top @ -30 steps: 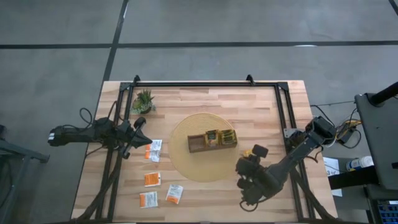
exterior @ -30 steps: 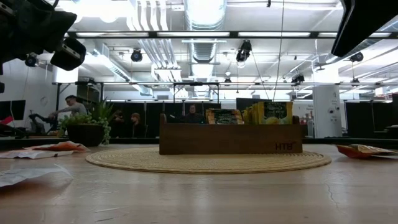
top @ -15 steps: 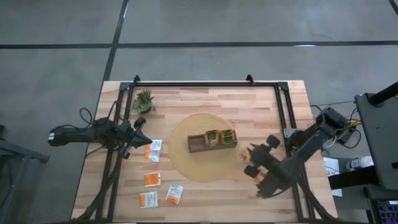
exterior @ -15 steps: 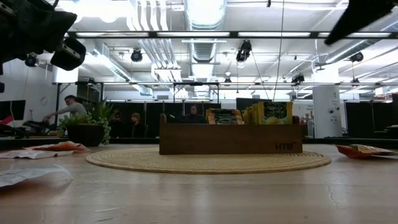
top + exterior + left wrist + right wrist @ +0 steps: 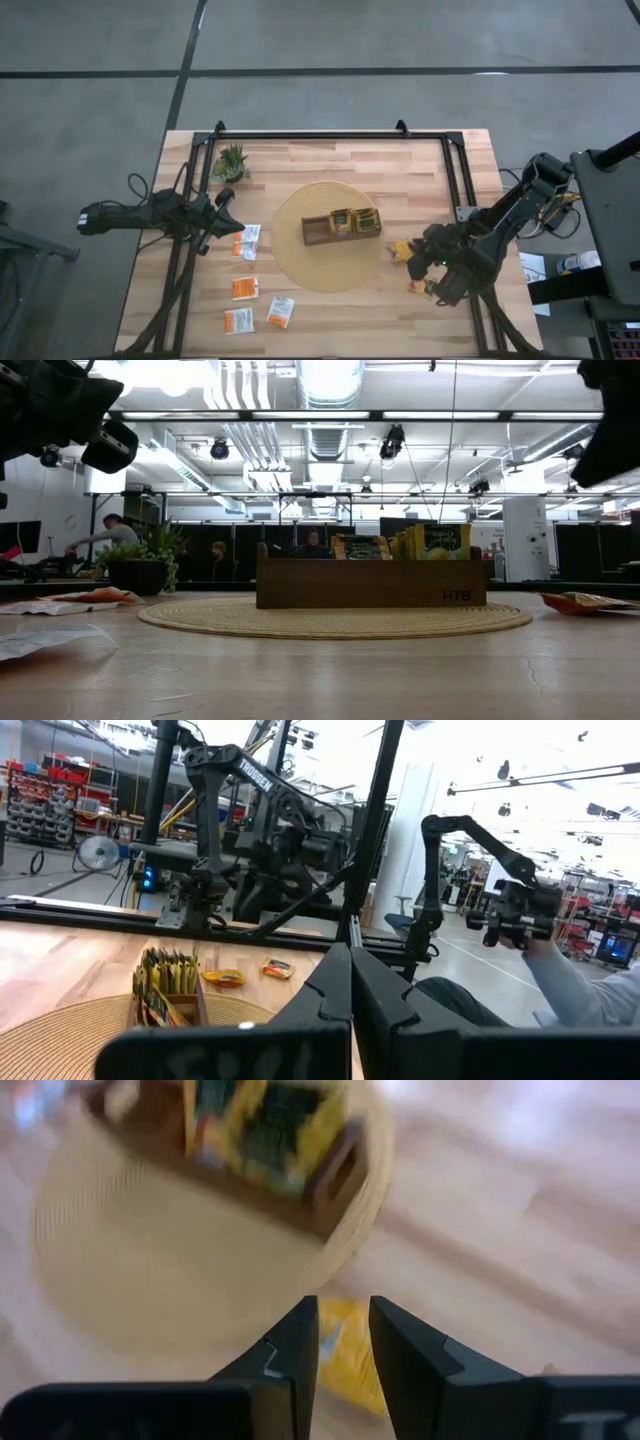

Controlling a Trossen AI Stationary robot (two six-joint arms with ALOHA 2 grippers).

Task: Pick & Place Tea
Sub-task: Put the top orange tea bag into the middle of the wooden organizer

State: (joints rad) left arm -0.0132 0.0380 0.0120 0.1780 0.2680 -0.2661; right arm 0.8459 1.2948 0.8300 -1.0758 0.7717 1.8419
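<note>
A yellow sachet (image 5: 352,1352) beside the tray (image 5: 318,230) is approached by the right pincer (image 5: 343,1342), slightly parted, empty; descent and closure are judged next.

Bright overhead light, blurred wrist view

**Right wrist camera: parted fingers over a yellow sachet**

The right gripper (image 5: 343,1342) has its two dark fingers (image 5: 292,1342) slightly parted. A small flat yellow tea sachet (image 5: 352,1362) lies on the pale wooden tabletop (image 5: 520,1250), showing between and beyond them. Past it sits a round woven straw mat (image 5: 150,1260) carrying a dark brown wooden tray (image 5: 330,1175) holding yellow-green sachets (image 5: 270,1120).
</note>
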